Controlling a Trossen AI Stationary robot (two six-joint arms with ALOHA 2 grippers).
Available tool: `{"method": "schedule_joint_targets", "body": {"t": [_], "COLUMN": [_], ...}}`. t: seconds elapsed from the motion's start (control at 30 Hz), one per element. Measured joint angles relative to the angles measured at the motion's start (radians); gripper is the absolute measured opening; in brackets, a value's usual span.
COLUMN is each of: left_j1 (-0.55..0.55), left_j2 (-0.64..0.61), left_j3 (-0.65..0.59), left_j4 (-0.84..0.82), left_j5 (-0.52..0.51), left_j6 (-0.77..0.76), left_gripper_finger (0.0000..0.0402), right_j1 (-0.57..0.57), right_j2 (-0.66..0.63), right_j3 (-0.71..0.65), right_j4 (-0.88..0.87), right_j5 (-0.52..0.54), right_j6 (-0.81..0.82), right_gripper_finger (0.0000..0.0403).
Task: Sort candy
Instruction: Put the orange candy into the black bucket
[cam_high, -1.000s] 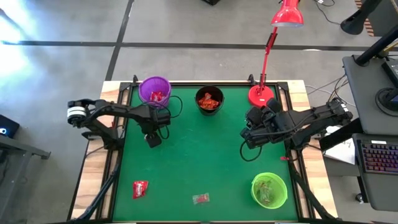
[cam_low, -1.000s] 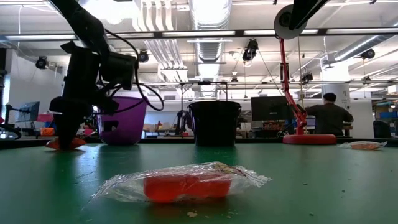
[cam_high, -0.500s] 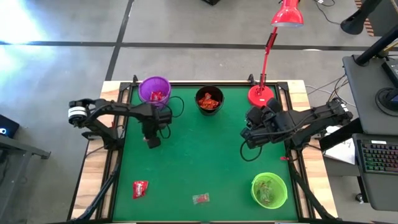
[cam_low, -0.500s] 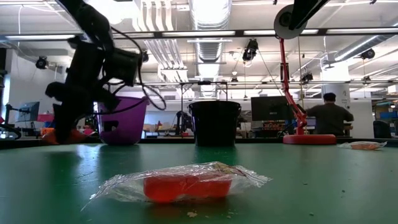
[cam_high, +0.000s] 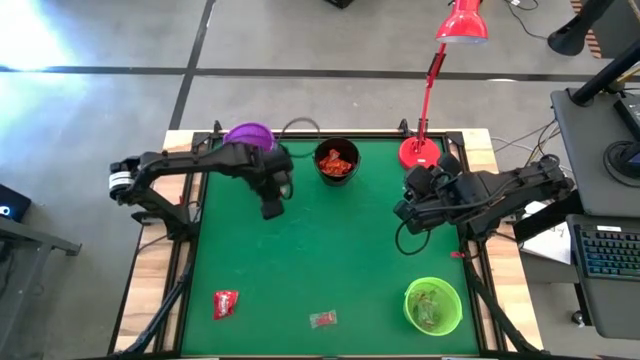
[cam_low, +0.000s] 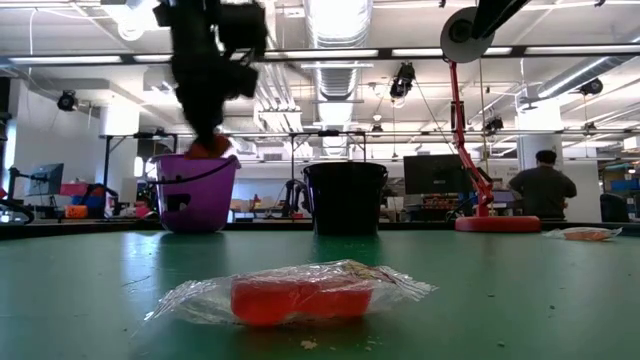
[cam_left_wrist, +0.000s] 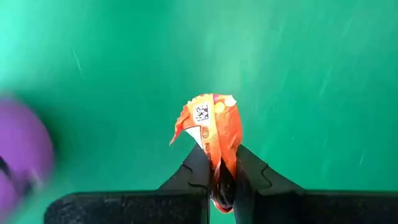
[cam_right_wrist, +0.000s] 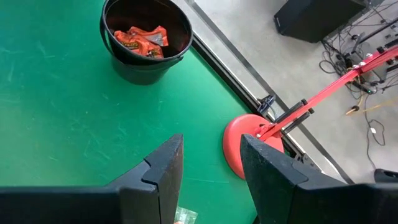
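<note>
Left gripper (cam_high: 272, 208): raised above the green table (cam_high: 330, 250), between the purple cup (cam_high: 250, 137) and the black cup (cam_high: 336, 160). Fingers (cam_left_wrist: 194, 176) clenched on an orange-wrapped candy (cam_left_wrist: 211, 133), which sticks out beyond the fingertips with bare green surface behind it.
Same candy, low view: an orange scrap under the gripper, level with the purple cup's rim (cam_low: 197, 158).
Right gripper (cam_high: 409, 213): over the table's right side, near the red lamp base (cam_high: 419, 153). Fingers (cam_right_wrist: 160, 168) spread apart, holding nothing.
Black cup contents: orange-wrapped candies (cam_right_wrist: 139, 37) lie inside.
Purple cup contents: cannot tell; the left arm covers most of it from above.
Green cup (cam_high: 433, 305): stands at the near right corner, with greenish wrapped pieces inside.
Loose candy, red wrapper (cam_high: 226, 302): lies flat on the table near the left front edge.
Loose candy, clear cellophane (cam_high: 323, 320): a red sweet in clear wrap, lying near the front edge, well apart from all three cups.
Room beyond: a person (cam_low: 542, 185) stands at far benches, back turned.
</note>
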Motion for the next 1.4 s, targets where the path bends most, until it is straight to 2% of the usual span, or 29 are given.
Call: {"method": "schedule_joint_targets", "body": {"t": [0.23, 0.5, 0.67, 0.93, 1.1, 1.4], "left_j1": [0.046, 0.130, 0.150, 0.158, 0.163, 0.193], "left_j2": [0.060, 0.277, 0.404, 0.569, 0.636, 0.655], "left_j3": [0.179, 0.423, 0.628, 0.911, 0.971, 0.933], "left_j4": [0.146, 0.156, 0.090, -0.109, -0.135, -0.152], "left_j5": [-0.030, -0.032, -0.031, -0.030, -0.023, -0.023], "left_j6": [0.074, 0.180, 0.258, 0.359, 0.373, 0.361], "left_gripper_finger": [0.0006, 0.0006, 0.0006, 0.0006, 0.0018, 0.0101], "right_j1": [0.000, 0.000, 0.000, 0.000, 0.000, 0.000], "right_j2": [-0.001, -0.001, -0.001, -0.001, -0.001, -0.001], "right_j3": [0.000, -0.002, -0.002, -0.002, -0.002, -0.002], "right_j4": [0.000, 0.000, 0.000, 0.000, 0.000, 0.001], "right_j5": [0.000, 0.000, -0.001, -0.002, -0.002, -0.002], "right_j6": [0.000, -0.001, 0.000, 0.000, 0.002, 0.003], "right_gripper_finger": [0.0153, 0.0153, 0.0153, 0.0153, 0.0153, 0.0153]}}
